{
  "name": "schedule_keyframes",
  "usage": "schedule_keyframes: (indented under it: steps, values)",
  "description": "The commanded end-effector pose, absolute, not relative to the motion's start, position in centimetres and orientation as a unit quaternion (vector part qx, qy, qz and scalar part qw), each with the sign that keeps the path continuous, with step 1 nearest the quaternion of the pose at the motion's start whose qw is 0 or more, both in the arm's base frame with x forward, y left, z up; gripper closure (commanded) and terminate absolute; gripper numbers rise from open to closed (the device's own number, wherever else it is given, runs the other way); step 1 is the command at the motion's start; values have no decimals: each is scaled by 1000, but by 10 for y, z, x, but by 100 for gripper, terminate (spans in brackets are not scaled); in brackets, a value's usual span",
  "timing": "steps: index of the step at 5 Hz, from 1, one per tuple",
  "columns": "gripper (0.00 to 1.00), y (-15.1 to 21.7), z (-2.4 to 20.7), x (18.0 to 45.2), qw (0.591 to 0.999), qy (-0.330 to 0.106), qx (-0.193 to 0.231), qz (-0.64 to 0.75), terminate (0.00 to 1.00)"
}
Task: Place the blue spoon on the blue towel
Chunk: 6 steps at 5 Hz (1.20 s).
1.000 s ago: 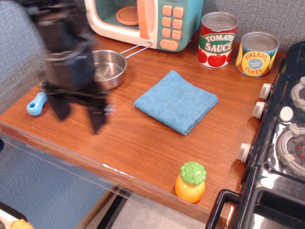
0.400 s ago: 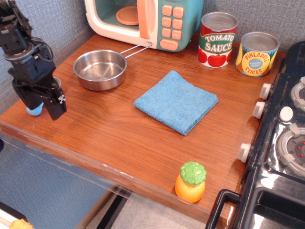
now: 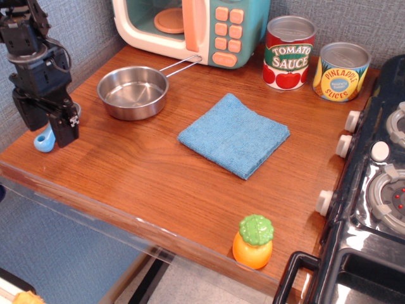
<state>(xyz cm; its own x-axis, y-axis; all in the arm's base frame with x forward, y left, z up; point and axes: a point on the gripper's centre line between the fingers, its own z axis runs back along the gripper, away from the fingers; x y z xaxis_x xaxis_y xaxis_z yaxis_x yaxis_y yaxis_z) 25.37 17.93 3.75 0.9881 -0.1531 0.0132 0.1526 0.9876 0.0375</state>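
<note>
The blue spoon lies at the left edge of the wooden counter; only the end of its light-blue handle and a bit of its grey bowl show past the arm. My gripper is right over it, open, with one dark finger on each side of the handle. Whether the fingers touch the spoon cannot be told. The blue towel lies flat in the middle of the counter, well to the right of the gripper, with nothing on it.
A steel pan with a wire handle sits between gripper and towel. A toy microwave and two cans stand at the back. A toy pineapple stands near the front edge, and a toy stove is on the right.
My gripper swept left from beside the pan to the counter's left edge. It now stands slightly further back over the spoon, whose handle shows more.
</note>
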Motion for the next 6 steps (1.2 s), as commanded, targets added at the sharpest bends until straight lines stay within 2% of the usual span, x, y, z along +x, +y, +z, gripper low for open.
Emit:
schedule_keyframes:
  steps: [1, 3, 4, 5, 6]
  values:
    - [0, 187, 48, 250, 998, -12, 40, -43, 0]
    - [0, 192, 35, 245, 998, 22, 60, -5, 0]
    - [0, 194, 29, 244, 998, 24, 56, 4, 0]
    - [100, 192, 25, 246, 998, 16, 55, 5, 0]
    - [100, 190, 22, 246, 998, 16, 55, 5, 0]
